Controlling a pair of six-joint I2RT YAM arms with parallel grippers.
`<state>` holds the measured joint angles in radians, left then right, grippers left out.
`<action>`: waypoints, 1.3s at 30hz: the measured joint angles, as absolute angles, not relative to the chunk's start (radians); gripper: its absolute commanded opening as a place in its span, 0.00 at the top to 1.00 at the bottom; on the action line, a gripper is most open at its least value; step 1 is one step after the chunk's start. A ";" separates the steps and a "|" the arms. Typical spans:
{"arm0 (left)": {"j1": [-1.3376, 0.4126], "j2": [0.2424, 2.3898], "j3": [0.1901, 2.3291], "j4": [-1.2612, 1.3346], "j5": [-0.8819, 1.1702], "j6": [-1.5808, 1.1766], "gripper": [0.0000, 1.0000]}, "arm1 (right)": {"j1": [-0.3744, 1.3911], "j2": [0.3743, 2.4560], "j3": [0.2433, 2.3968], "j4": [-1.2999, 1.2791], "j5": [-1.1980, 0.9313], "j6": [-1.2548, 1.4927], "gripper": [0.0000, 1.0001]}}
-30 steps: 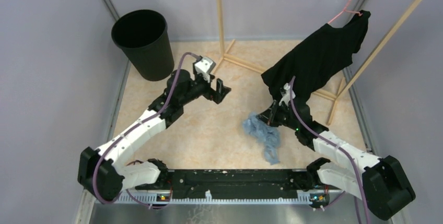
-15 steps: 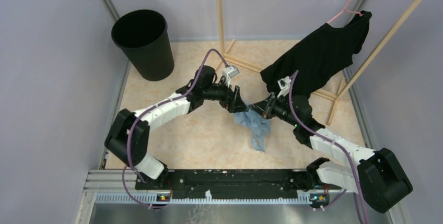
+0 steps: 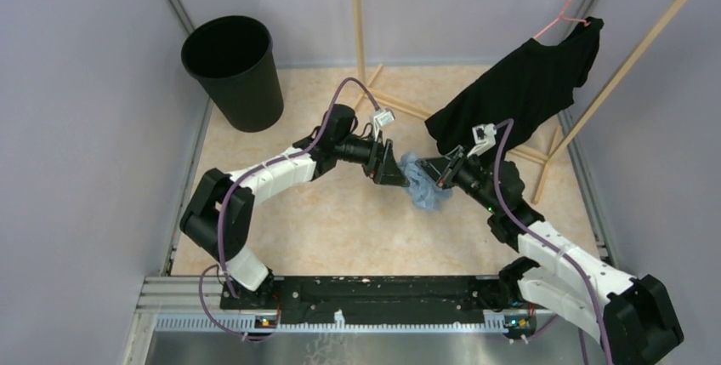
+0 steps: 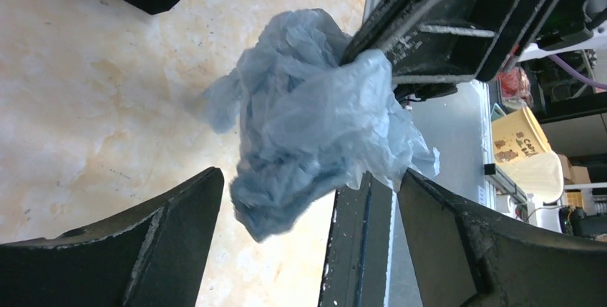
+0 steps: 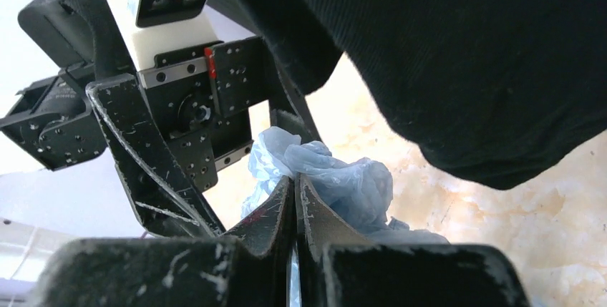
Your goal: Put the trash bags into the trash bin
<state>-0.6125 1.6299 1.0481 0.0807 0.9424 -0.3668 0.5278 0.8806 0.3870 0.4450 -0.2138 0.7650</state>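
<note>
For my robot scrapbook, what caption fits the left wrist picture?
Open left fingers frame the crumpled blue trash bag the right fingers pinch.

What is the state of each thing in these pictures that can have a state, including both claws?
Trash bag: crumpled, pinched by the right claw, not in the bin.
Trash bin: upright, open at the top, nothing visible inside.
Left claw: open, fingers on either side of the bag.
Right claw: shut on the bag.
Black T-shirt: hanging lopsided from a pink hanger.
Clothes rack: standing upright.
</note>
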 measured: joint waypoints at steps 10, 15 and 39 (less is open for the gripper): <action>-0.612 1.603 1.048 0.137 1.005 -0.415 0.01 | 0.520 0.874 0.412 0.398 -0.212 0.809 1.00; -0.608 1.505 1.047 0.136 0.997 -0.397 0.13 | 0.509 0.892 0.435 0.403 -0.233 0.826 1.00; -0.602 1.458 1.057 -0.005 0.801 -0.261 0.99 | 0.494 0.933 0.523 0.297 -0.302 0.834 0.49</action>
<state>-0.6022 1.4578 1.0573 -0.0051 0.8009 -0.2611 0.4942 0.9325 0.5228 0.2970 -0.3019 0.8337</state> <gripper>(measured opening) 0.080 0.325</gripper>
